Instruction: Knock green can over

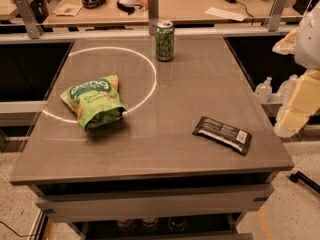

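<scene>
- Camera view: the green can [164, 40] stands upright at the far side of the table [150, 154].
- My end effector [296, 104] is at the right, off the table, well apart from the can; whether it is apart or together I cannot tell.

The desk [175, 104] carries one green can [164, 41], one green snack bag [92, 101] and one dark bar [222, 134]; one gripper [295, 109] hangs beside its right edge.
</scene>
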`<state>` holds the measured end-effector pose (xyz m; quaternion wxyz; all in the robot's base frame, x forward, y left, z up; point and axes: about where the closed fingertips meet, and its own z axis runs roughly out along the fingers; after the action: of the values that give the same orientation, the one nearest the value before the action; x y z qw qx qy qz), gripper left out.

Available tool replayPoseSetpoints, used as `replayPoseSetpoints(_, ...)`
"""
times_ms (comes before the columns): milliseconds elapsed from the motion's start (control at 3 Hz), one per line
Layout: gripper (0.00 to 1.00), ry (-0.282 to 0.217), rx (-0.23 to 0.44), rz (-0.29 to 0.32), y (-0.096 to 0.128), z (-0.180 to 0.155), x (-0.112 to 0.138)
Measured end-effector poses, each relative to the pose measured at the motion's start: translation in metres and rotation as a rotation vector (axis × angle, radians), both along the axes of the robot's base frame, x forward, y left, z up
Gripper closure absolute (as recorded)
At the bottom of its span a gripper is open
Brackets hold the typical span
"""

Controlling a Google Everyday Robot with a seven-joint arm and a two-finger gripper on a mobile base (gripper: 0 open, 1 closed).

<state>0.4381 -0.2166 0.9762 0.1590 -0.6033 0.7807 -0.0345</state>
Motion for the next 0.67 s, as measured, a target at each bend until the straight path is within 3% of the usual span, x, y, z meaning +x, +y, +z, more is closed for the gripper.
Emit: replayPoseSetpoints(667,0.00,-0.019,0.034,-0.005,-0.0007,0.0034,0.0045)
